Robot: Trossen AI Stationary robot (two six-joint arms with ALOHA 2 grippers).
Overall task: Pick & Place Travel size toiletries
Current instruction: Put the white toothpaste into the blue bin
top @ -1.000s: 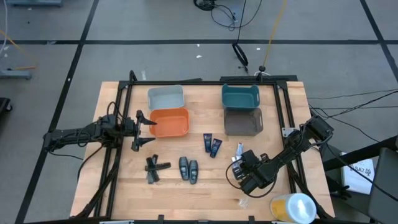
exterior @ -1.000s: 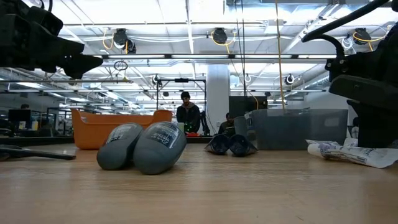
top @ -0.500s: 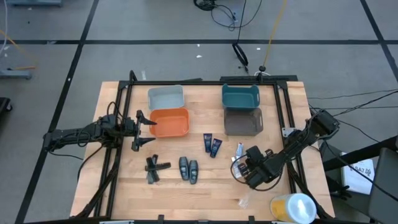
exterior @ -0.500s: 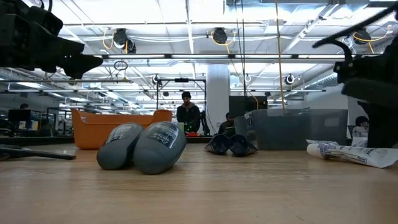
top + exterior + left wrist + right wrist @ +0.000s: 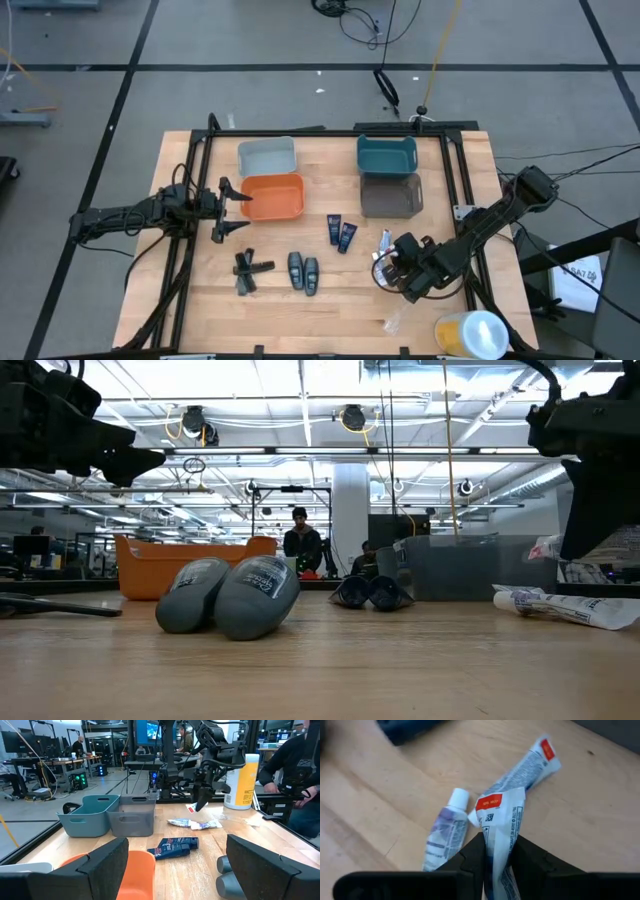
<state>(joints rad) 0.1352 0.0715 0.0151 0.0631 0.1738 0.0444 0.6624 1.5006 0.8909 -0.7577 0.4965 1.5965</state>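
From my station I see the right gripper point(image 5: 496, 851) raised above the table's right side, its two fingers pinched on a silvery-white tube point(image 5: 501, 832) with an orange label that hangs from them in the air; in the left wrist view that same tube shows as a small white-and-red scrap under the far gripper. On the wood below it lie two more silvery-white tubes point(image 5: 444, 834), one with a white cap pointing toward the held one and the other, with a red end, angled away behind it; in the low view they lie flat at the right point(image 5: 560, 606). The left gripper point(image 5: 229, 209) waits at the table's left side beside the orange bin point(image 5: 272, 197), fingers spread wide and holding nothing. The pair of dark blue tubes point(image 5: 341, 233) lies side by side near the table's middle, just in front of the grey bin point(image 5: 391, 196), with the teal bin point(image 5: 386, 154) behind that and a pale grey bin point(image 5: 266, 156) behind the orange one. The two dark grey oval pieces point(image 5: 304, 272) sit touching each other nearer the front edge, and the thin black stick-shaped pieces point(image 5: 247, 271) lie crossed just to their left. A big yellow-and-white cylinder point(image 5: 470, 332) stands at the front right corner, with a clear wrapper point(image 5: 394, 323) near it
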